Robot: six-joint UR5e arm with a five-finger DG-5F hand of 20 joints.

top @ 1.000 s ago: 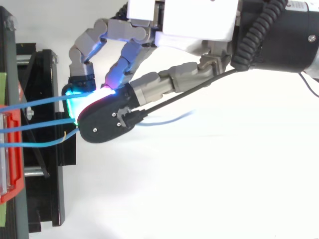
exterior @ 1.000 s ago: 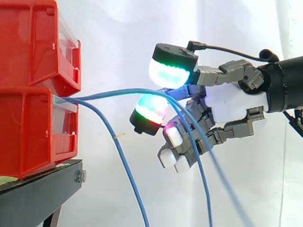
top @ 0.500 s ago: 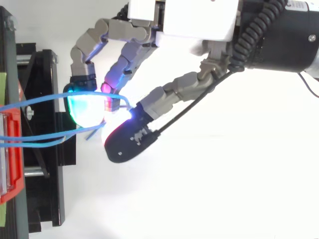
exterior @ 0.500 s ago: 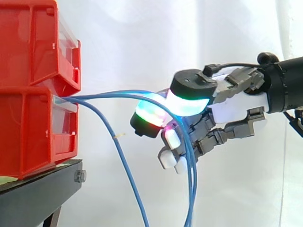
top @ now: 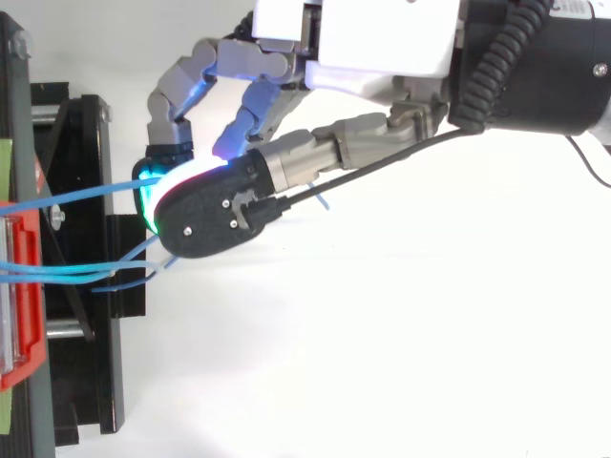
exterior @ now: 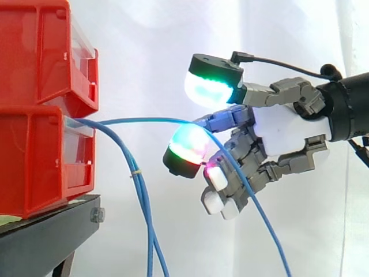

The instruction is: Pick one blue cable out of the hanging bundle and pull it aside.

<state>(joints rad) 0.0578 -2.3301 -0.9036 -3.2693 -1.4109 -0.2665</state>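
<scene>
Three blue cables come out of the lower red bin (exterior: 34,164). One blue cable (exterior: 138,120) arcs right to my hand (exterior: 282,130), passes over the green-red glowing fingertip (exterior: 187,144) and in front of the curled fingers, and drops away to the lower right. The thumb's green-cyan pad (exterior: 210,89) is lifted clear above it. The other two cables (exterior: 144,202) hang straight down together near the bin. From above, the first cable (top: 95,194) runs from the bin into the hand (top: 382,38), while the two others (top: 76,272) lie side by side lower in the view.
A second red bin (exterior: 34,57) is stacked on the lower one, both on a black stand (exterior: 46,236). White curtain hangs behind. The arm comes in from the right.
The thumb, which had dropped onto the cables half a second ago, has lifted again. One cable slid off the hand and now hangs with another by the bin; a single cable stays over the hand.
</scene>
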